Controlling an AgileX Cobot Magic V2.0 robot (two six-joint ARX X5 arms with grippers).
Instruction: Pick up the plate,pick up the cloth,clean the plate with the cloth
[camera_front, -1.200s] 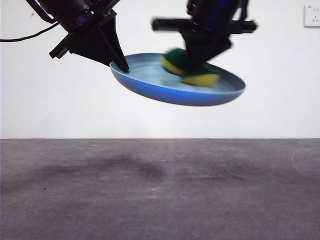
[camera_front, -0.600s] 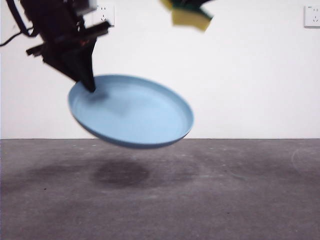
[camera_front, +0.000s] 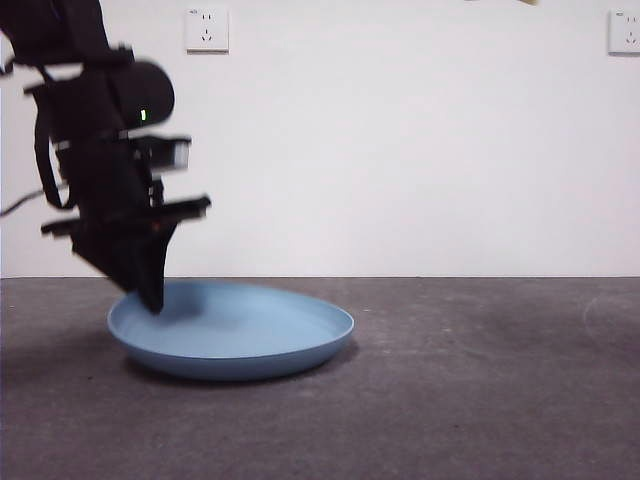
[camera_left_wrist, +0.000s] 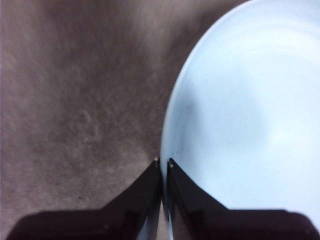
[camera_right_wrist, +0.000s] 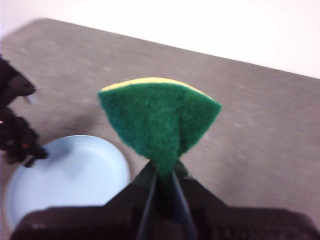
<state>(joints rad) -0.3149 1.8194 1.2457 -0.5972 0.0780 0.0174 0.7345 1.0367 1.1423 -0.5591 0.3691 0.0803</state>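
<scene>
So the light blue plate (camera_front: 240, 335) is down on the grey table (camera_front: 480, 400), sitting left of centre in the front view, looks flat or close to it; the left gripper (camera_front: 152, 300) comes in from above on the left side and is clamped on the plate's left rim, black jaws pinched together with the rim between them. You can see that best in the left wrist view, where the two jaws of the left gripper (camera_left_wrist: 163, 162) meet right at the edge of the plate (camera_left_wrist: 250, 110), one jaw on the inside of the rim and one on the outside over the table (camera_left_wrist: 75, 100); that picture is a bit blurry though.

The right gripper (camera_right_wrist: 162, 175) is way up high, well apart from the plate; its jaws are closed tight on the sponge (camera_right_wrist: 157, 117), which is squeezed so it folds into a fan shape, green scouring side facing the camera with a thin line of yellow foam along the far edge. From up there the right wrist view looks down on the plate (camera_right_wrist: 70, 175) with the left gripper (camera_right_wrist: 37, 155) on its rim. In the front view only a tiny pale sliver shows at the top edge, too small to say what it is; two wall sockets (camera_front: 207, 29) on the white wall behind.
</scene>
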